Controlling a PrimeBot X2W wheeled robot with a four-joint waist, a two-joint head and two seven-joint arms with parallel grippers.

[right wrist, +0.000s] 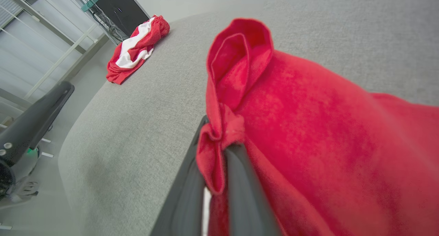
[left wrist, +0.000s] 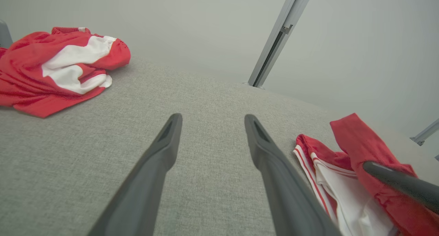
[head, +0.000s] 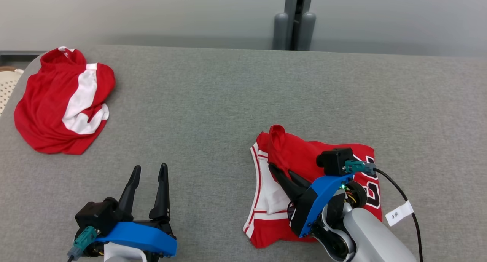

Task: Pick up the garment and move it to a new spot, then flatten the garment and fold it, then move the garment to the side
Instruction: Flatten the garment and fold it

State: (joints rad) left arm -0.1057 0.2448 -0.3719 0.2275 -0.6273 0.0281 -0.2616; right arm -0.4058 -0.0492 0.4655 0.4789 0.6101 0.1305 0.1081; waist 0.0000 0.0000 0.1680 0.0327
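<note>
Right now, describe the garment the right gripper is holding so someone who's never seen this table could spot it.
On the grey table, look at the near right side. The jersey there is red with white striped trim and dark numerals, one fold pinched in the right gripper. The other red-and-white garment lies crumpled at the far left, untouched.

Long dark tapering plastic fingers (head: 162,193) on left gripper (head: 150,166) and right gripper (head: 280,171); bright blue moulded bracket (head: 325,189) behind each; boxy black wrist camera (head: 335,161) with teal plug (head: 354,165); smooth pale grey forearm (head: 376,239); thin black cable (head: 399,193) carrying a white paper tag (head: 398,213); tiny green light (head: 343,186).
</note>
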